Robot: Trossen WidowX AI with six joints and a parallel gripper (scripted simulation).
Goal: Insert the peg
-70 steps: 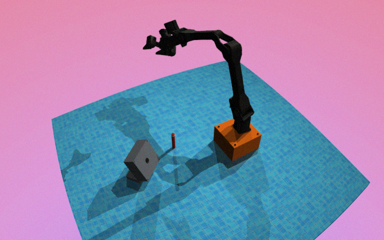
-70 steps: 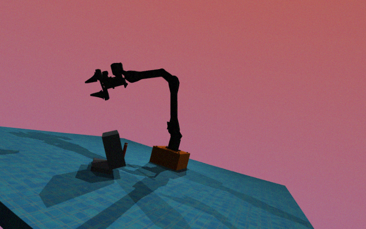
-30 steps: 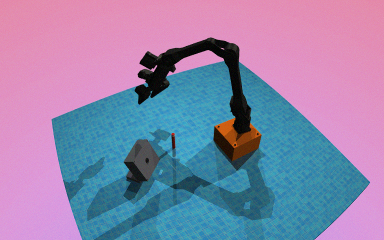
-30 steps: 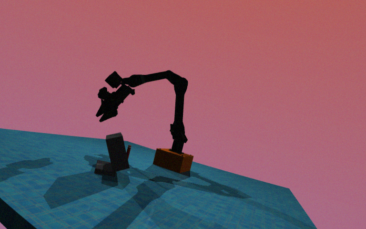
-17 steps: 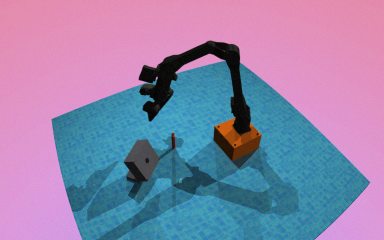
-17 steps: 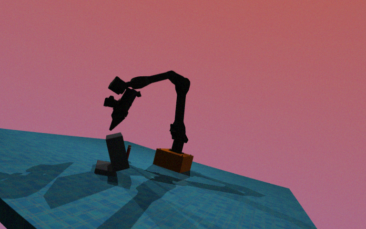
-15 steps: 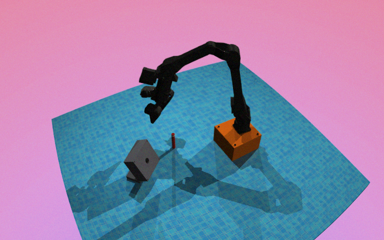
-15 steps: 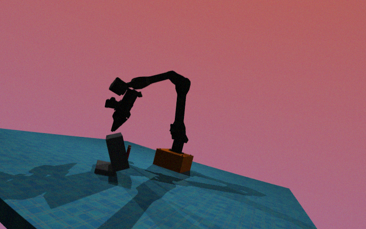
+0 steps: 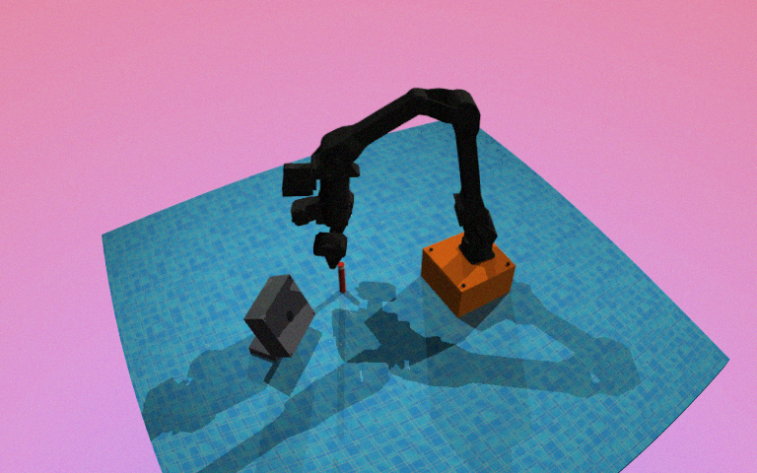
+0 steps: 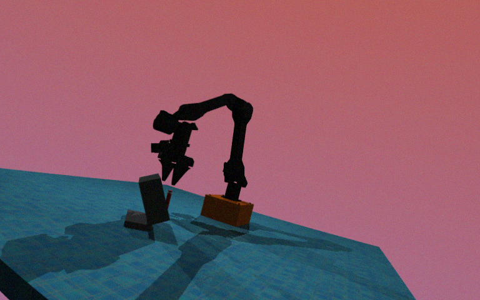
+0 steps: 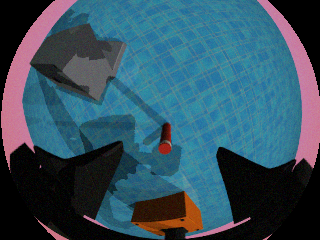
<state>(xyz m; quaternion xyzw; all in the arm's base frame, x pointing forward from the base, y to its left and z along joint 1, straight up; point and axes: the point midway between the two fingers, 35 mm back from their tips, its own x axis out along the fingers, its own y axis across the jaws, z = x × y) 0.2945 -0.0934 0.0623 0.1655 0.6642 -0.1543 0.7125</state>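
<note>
A slim red peg (image 9: 342,279) (image 10: 168,200) (image 11: 166,134) stands upright on the table, with a pale ring near its round top. The grey sloped panel (image 9: 299,331) (image 10: 153,200) (image 11: 85,67) stands beside it. Its dark hole (image 9: 289,316) shows in the top view; it is hidden in the exterior view and unclear in the wrist view. My gripper (image 9: 334,263) (image 10: 169,181) (image 11: 171,150) is open and empty, pointing down above the peg. The peg top appears between the spread fingertips in the wrist view. In the top view one finger largely hides the other.
The orange base block (image 9: 444,281) (image 10: 218,210) (image 11: 162,210) carries the arm, on the opposite side of the peg from the panel. The panel has a low grey foot (image 9: 263,350) (image 10: 136,219) behind it. Arm shadows cross the blue tiled table (image 9: 206,234) (image 10: 75,200) (image 11: 240,100).
</note>
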